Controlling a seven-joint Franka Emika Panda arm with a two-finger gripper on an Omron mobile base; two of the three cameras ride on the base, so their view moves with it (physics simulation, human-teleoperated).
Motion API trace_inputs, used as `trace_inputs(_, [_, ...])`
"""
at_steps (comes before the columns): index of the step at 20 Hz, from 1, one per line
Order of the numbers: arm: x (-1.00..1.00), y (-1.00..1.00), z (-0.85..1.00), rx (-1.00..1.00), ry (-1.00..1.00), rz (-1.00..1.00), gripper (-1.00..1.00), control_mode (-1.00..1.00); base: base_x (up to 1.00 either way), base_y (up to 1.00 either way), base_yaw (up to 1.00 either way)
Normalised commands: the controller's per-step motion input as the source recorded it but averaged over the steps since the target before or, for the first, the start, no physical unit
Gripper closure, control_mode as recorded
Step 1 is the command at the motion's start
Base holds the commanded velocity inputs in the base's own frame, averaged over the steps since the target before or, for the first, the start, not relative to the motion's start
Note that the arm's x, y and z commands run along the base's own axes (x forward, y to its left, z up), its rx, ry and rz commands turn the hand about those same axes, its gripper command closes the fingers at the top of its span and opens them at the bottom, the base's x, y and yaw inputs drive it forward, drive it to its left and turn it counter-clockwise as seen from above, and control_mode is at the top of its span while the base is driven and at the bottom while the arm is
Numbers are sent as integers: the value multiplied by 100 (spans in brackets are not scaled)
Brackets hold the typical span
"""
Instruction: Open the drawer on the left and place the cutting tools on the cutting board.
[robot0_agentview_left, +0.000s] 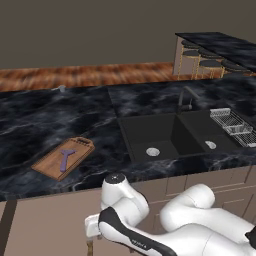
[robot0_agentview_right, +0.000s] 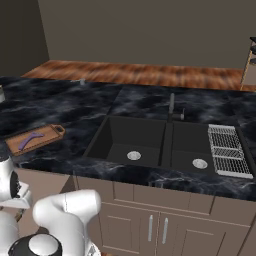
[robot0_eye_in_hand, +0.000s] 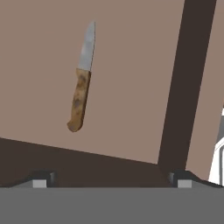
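Brown-handled, silver-bladed knife (robot0_eye_in_hand: 81, 87) lies flat in the drawer (robot0_eye_in_hand: 131, 87), gripper (robot0_eye_in_hand: 111, 179) fingers spread apart

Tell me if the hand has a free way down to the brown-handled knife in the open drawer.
Probably yes: the brown-handled knife with the short silver blade lies alone on the taupe drawer floor, nothing over it, the hand's fingertips spread apart.

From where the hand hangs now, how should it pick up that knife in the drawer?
Grip the knife by its brown wooden handle, coming straight down from above with the fingers either side of it. It lies flat on the drawer floor, and the handle is thicker than the thin blade.
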Motion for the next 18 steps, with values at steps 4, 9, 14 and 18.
trace_inputs(4, [18,18,-17,0,1,0,-100,-100,0,0,0])
trace_inputs(9, [25,15,-23,0,0,0,-100,-100,0,0,0])
trace_inputs(14, [8,17,-23,0,1,0,-100,-100,0,0,0])
trace_inputs(18, [10,21,-24,0,0,0,-100,-100,0,0,0])
